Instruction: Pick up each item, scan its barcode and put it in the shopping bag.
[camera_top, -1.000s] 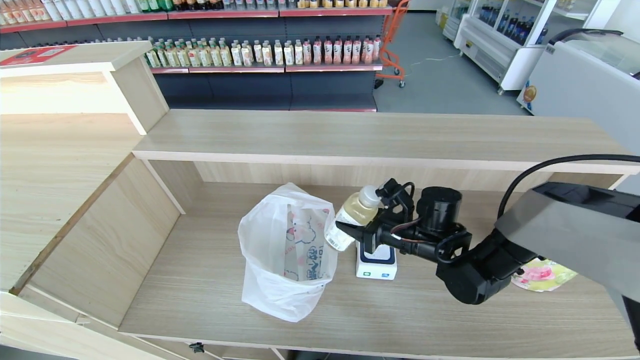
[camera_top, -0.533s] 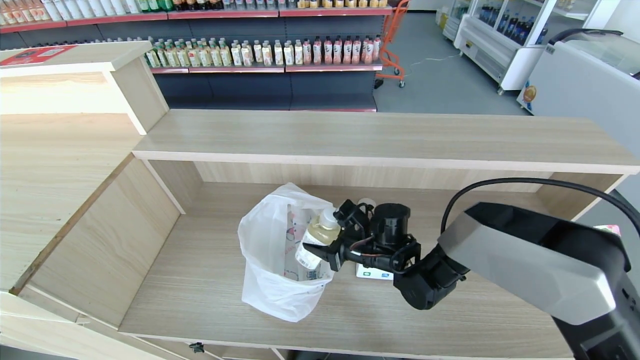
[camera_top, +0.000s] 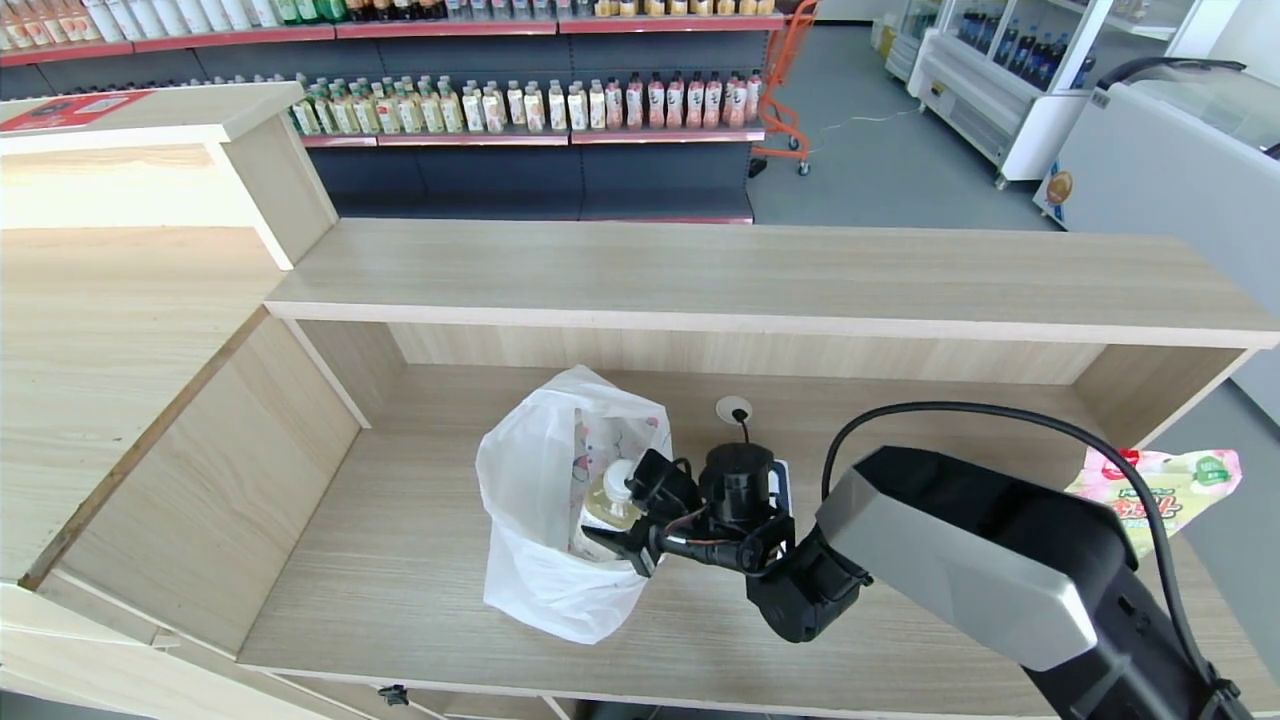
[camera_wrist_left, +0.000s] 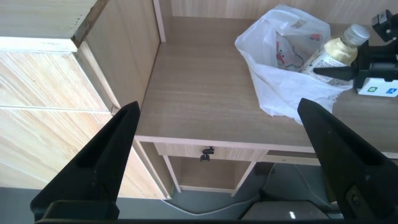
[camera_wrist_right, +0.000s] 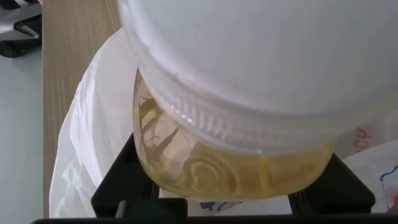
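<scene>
- Head view — my right gripper (camera_top: 622, 528) pinches the bottle (camera_top: 607, 503), which is tilted with its lower part inside the mouth of the shopping bag (camera_top: 530, 560) on the bench (camera_top: 380, 590); a snack packet (camera_top: 1170, 485) sits at the bench's far right edge.
- Left wrist view — my left gripper (camera_wrist_left: 217, 106) hangs spread wide in front of the bench, well apart from the bag.
- Right wrist view — the bottle's white cap (camera_wrist_right: 261, 62) is close up, with yellow liquid below and black fingers (camera_wrist_right: 121, 186) on either side.
</scene>
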